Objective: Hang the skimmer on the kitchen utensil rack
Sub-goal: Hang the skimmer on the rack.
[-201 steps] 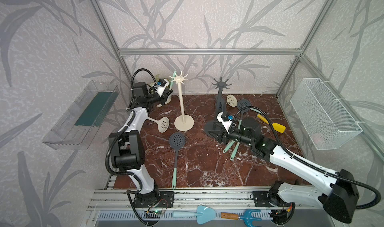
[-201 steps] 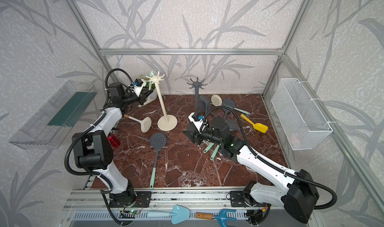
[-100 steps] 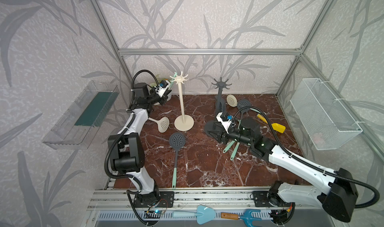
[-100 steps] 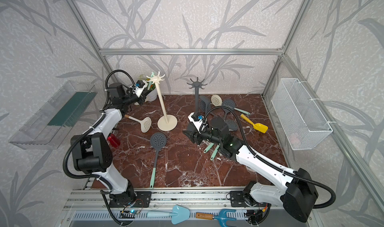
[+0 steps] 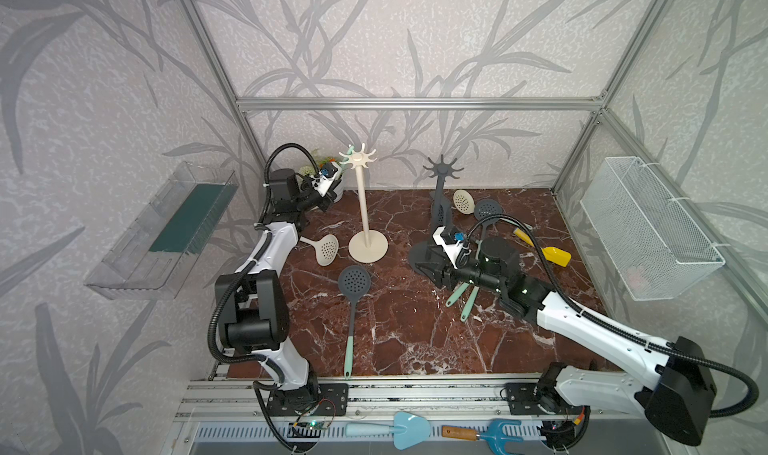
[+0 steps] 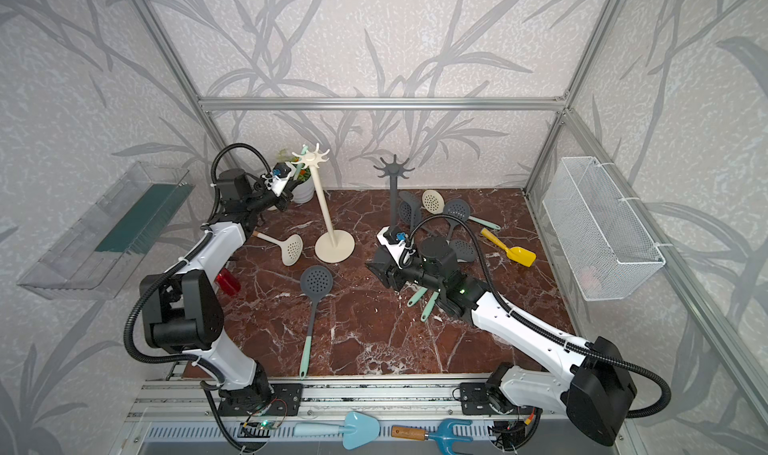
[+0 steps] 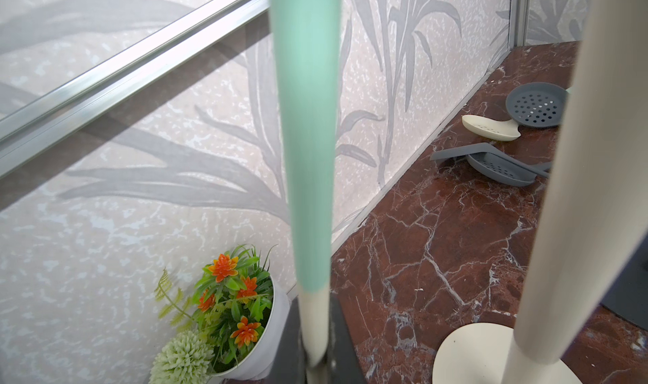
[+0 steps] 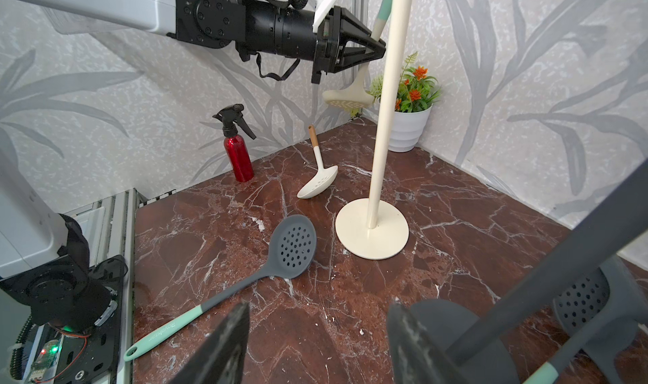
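Skimmer (image 8: 347, 98): the cream one with the mint handle (image 7: 308, 119), up in the air, head dangling low, handle running up right beside the cream rack's pole (image 8: 387, 119)
Left gripper (image 8: 375, 49): fingers pressed together on the cream shaft just below the mint part, so it's pinching the skimmer and carrying all its weight
Hooks (image 5: 357, 160): mint tip shows at the crown in both top views, but I can't tell if the loop is actually over a prong or just leaning on one
Risk 1: letting go before the loop is seated, my guess is it slides down the pole onto the marble table (image 5: 415, 340) or clips the flower pot (image 8: 408, 129) close behind
Risk 2: rack is tall on a small round base (image 8: 371, 229), so a sideways shove from the handle or gripper could rock it or tip it, and nothing's bracing it
Risk 3: grip sits low with a long handle above, so the tip could pivot in the pinch and miss the prong
Right gripper (image 8: 315, 343): fingers (image 8: 224, 343) spread, nothing between them, high up by the dark rack (image 5: 440, 191), well apart from the cream one, so no help if it wobbles
Loose stuff: dark skimmer (image 5: 353, 282) and a wood-handled one (image 5: 326, 249) lie near the base, right where a toppled rack would land
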### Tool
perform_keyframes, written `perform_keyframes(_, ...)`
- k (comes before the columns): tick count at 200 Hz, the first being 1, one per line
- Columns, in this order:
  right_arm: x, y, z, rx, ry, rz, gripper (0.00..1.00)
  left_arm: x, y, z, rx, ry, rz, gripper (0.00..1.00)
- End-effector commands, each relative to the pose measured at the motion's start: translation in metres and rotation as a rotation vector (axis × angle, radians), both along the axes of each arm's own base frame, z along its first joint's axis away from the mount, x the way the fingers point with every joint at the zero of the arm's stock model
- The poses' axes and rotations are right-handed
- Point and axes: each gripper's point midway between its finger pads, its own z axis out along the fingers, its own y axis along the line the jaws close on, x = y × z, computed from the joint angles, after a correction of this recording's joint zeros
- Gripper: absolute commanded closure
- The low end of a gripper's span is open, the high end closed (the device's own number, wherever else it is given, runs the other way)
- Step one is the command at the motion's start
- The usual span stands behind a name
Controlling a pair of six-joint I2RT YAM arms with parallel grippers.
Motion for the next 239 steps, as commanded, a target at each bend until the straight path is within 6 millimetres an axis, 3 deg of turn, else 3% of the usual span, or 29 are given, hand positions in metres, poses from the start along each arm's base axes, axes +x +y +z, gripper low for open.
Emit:
perform_keyframes(1, -0.003, -0.003, 0.008, 0.024, -0.017, -0.012, 0.35, -0.012, -0.009, -0.014, 0.011, 0.058, -0.005, 0.91)
perform_keyframes(65, 0.001, -0.016, 0.003, 0.023, -0.008, -0.089, 0.26, -0.032, -0.008, -0.012, -0.124, 0.145, 0.107, 0.63)
perform_keyframes(91, 0.004, -0.025, -0.003, 0.03, -0.002, -0.137, 0.25, -0.046, -0.005, -0.013, -0.166, 0.186, 0.155, 0.61)
perform_keyframes(114, 0.004, -0.033, -0.008, 0.023, 0.005, -0.174, 0.23, -0.059, 0.0, -0.002, -0.231, 0.217, 0.223, 0.59)
perform_keyframes(134, 0.007, -0.044, -0.016, 0.004, 0.023, -0.233, 0.22, -0.073, 0.001, 0.001, -0.281, 0.266, 0.283, 0.52)
perform_keyframes(183, 0.01, -0.066, -0.043, -0.054, 0.107, -0.354, 0.22, -0.128, -0.012, -0.032, -0.305, 0.496, 0.433, 0.4)
perform_keyframes(239, 0.005, -0.079, -0.065, -0.061, 0.182, -0.403, 0.22, -0.186, -0.01, -0.07, -0.417, 0.745, 0.589, 0.39)
